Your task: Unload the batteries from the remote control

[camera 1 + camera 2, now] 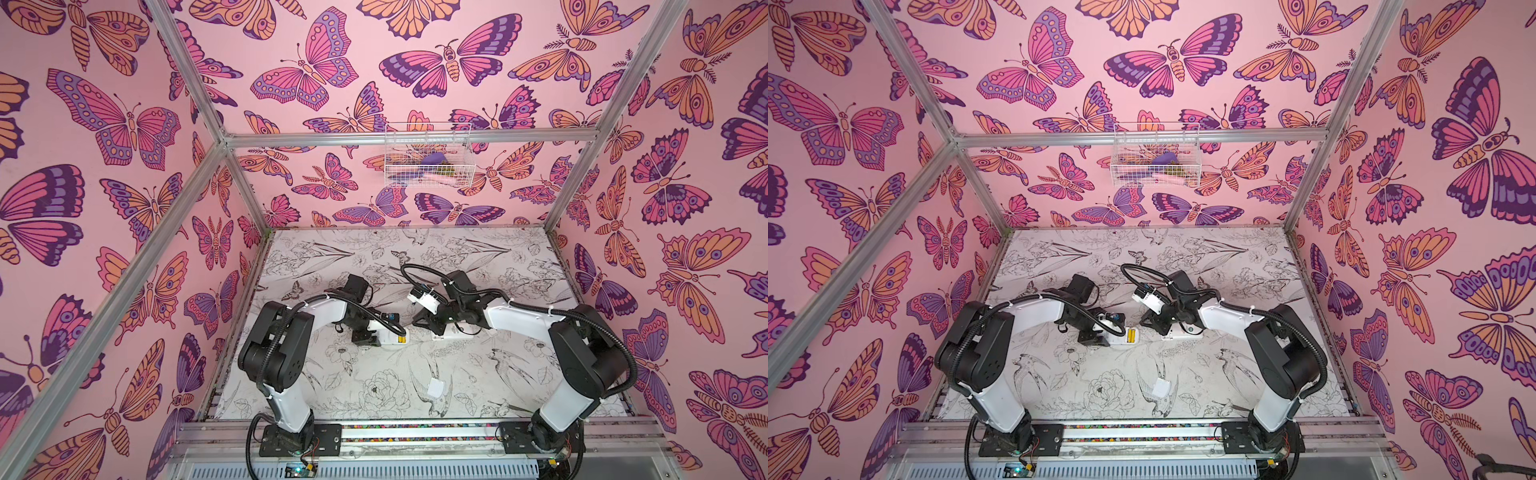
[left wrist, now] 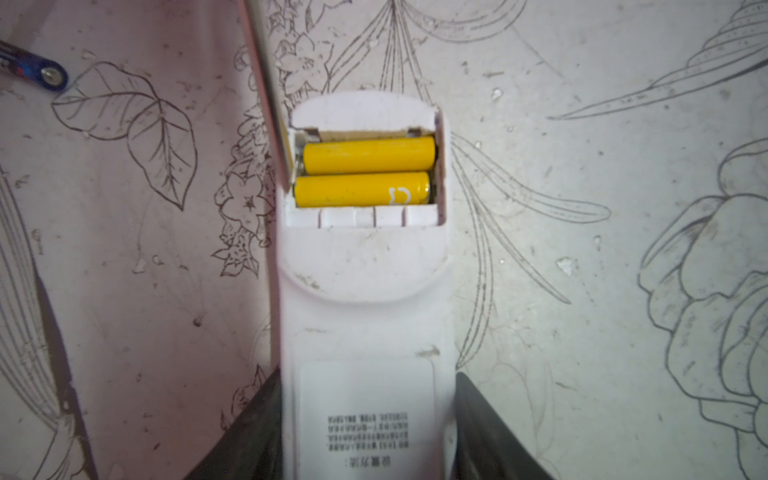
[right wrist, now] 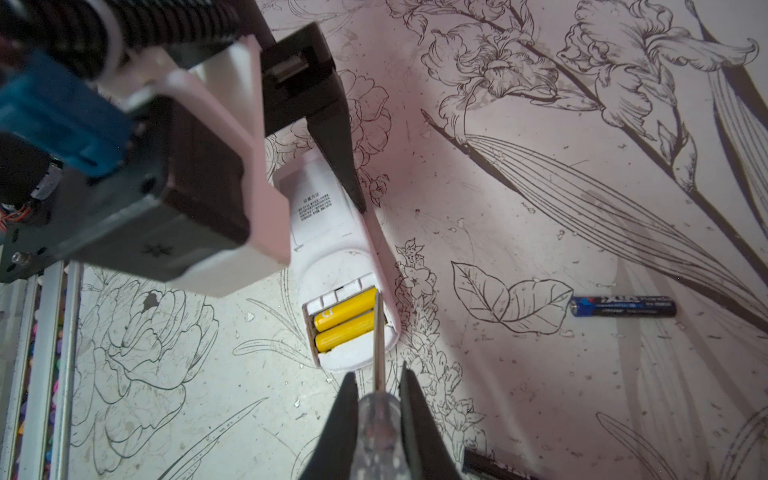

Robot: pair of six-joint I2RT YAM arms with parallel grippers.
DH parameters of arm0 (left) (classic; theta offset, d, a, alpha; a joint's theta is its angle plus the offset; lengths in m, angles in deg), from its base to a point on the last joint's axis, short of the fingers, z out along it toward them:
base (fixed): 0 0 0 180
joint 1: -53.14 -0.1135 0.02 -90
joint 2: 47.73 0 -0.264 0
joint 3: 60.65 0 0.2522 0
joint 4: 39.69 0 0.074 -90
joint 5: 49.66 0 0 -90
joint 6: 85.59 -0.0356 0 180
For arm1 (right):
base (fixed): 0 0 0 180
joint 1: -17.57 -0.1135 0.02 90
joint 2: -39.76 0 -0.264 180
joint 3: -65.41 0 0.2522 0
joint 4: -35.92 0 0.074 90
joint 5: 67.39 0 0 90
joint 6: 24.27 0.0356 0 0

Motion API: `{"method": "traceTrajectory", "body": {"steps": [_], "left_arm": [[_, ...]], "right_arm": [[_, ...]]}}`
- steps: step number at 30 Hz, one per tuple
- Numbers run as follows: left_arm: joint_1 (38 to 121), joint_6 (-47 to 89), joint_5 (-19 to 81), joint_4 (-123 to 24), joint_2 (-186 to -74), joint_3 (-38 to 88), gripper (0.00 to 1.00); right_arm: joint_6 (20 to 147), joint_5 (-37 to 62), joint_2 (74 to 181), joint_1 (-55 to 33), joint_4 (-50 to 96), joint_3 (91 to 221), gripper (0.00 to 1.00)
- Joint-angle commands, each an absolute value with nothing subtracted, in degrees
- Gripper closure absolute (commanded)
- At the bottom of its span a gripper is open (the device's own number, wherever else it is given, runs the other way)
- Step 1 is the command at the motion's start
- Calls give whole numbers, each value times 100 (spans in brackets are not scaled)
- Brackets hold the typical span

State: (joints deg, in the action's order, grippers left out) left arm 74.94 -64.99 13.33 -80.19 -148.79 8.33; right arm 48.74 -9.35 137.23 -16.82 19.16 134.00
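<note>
The left hand (image 2: 368,388) shows at the bottom of the left wrist view. It is clamped across the white remote (image 2: 365,299), one finger against each long side, pinning it back-up on the desk (image 1: 519,257). The cover is off, and in the middle of that view the two yellow batteries (image 2: 368,156) lie side by side in the open bay near the remote's far end.

The right hand (image 3: 379,380) comes in from the bottom of the right wrist view, shut tight on the clear handle of a screwdriver (image 3: 376,422). Its thin shaft reaches up to the batteries' ends at the bay's wall.

To my eye the job now is levering. The tip wants to slip under one battery's end and lift gently, not stab. Meanwhile the left hand must hold firm, or the remote will skid.

Far right in that view, a black battery (image 3: 623,306) lies loose on the desk, well apart from the remote.
</note>
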Motion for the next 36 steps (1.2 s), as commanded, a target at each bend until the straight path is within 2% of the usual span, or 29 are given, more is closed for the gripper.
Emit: {"method": "traceTrajectory", "body": {"steps": [1,13,22,36], "left_arm": [[7595,-6517,1488,-8028,-15037,664,57],[7660,-6604,1559,-8025,-15043,646,58],[7668,-6615,1584,-8017,-15033,628,59],[7669,-6623,1645,-7986,-15038,602,60]], "right_arm": [[4613,-837,13525,-1715,1677,13296,100],[4768,-418,13509,-1839,2311,13107,100],[5098,-86,13377,-2012,3544,12550,100],[4634,-458,13127,-2039,4422,12004,100]]}}
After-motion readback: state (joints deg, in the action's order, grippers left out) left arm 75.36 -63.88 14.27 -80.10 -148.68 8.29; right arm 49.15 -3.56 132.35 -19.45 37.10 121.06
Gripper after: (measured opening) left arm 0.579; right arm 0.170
